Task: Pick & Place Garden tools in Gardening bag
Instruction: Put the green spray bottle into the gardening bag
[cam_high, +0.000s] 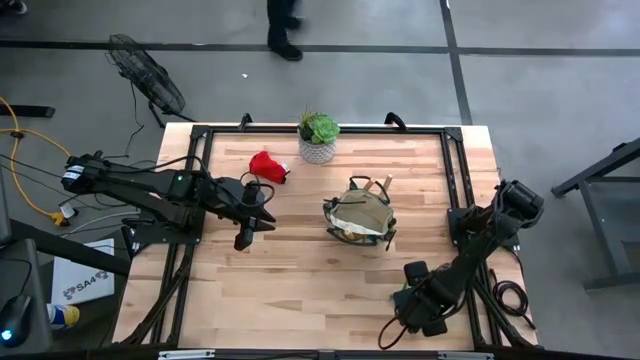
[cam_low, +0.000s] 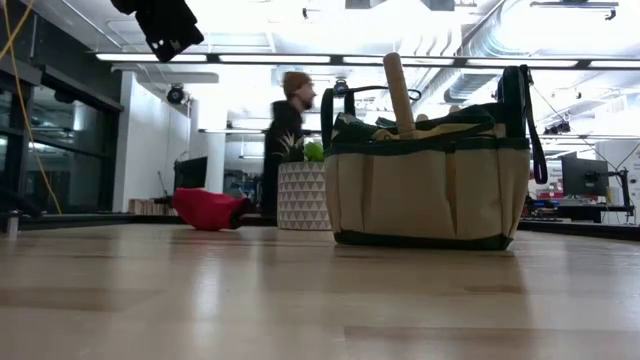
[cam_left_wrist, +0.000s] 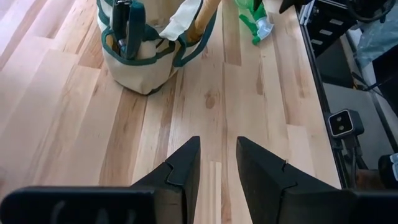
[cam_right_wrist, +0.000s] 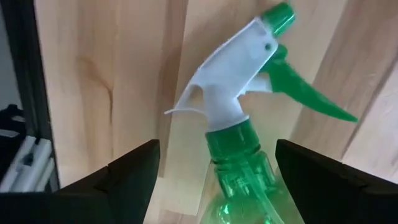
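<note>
Bag: the tan fabric gardening bag (cam_high: 360, 214) stood mid-table, wooden handles already inside.
Left out: the red glove (cam_high: 266, 165) lay beside the potted succulent (cam_high: 318, 136).
Right gripper (cam_right_wrist: 214, 165): fingers spread wide astride the green spray bottle (cam_right_wrist: 245, 168), not clamping.
Left gripper (cam_left_wrist: 217, 165): fingers partly apart, empty.

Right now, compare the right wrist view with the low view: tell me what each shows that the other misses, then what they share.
Only the right wrist view shows the green spray bottle lying on the wood, with the right gripper open, one finger on either side of the bottle's neck. Only the low view shows the gardening bag with a wooden handle sticking up, the red glove, the potted succulent and a person behind. Both show the wooden table.
</note>
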